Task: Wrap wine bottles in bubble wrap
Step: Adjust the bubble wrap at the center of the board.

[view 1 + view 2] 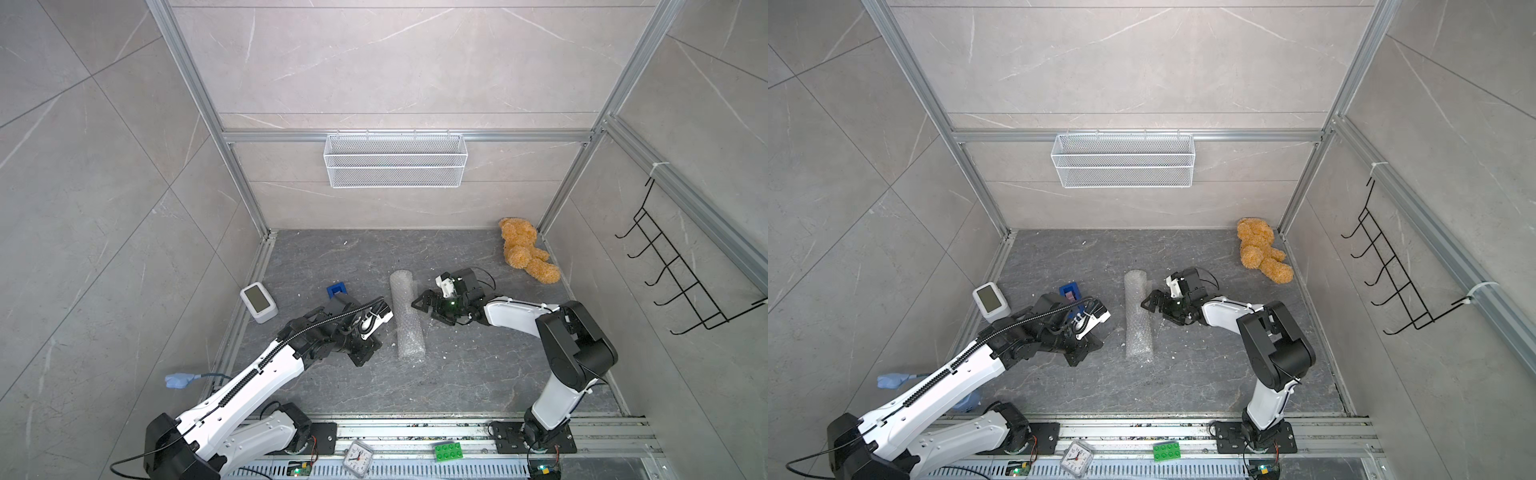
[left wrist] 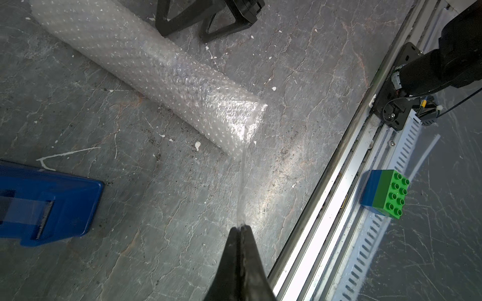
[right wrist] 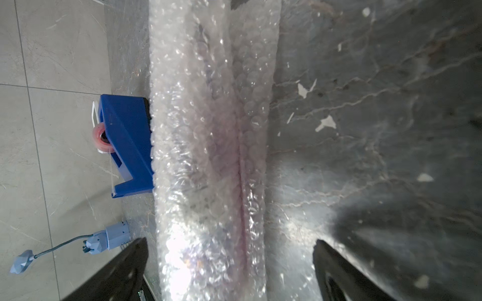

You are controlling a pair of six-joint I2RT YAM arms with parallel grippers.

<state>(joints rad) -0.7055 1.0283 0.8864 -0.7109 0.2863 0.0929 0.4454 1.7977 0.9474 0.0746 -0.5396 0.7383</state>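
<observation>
Top views, L to R: a blue-grey gadget w/ cable (image 1: pixel 178 380) lies outside the frame on the pale tiles. A white screen device (image 1: pixel 258 301) sits by the left rail, and a blue tape dispenser (image 1: pixel 336 289) stands on the far side of the L arm's wrist. A small clock (image 1: pixel 358 457) rests on the front rail.

The left gripper (image 2: pixel 239 229), per L wrist view, has its jaws pressed tight together. A thin clear strip (image 2: pixel 241 187) runs from its tips to the near end of the bubble wrap (image 1: pixel 408 320).

The wrap is rolled into a long tube lying flat mid-tabletop (image 1: pixel 478 374). Its long axis runs front to back, btwn the two grippers. The wine bottle can't be made out as such. Only a faint purplish tint shows thru the layers in R wrist view. A wire basket (image 1: pixel 395 160) hangs on the back wall above.

The right gripper (image 1: pixel 427 311) is just beside the tube's right flank, approx halfway along, jaws spread wide. R wrist view shows one finger either side of the tube; can't tell whether they touch it.

A green brick (image 1: pixel 448 451) sits on the front rail, a teddy bear (image 1: pixel 528 249) slumps in the far right corner, and a black hook rack (image 1: pixel 685 270) hangs on the right wall.
</observation>
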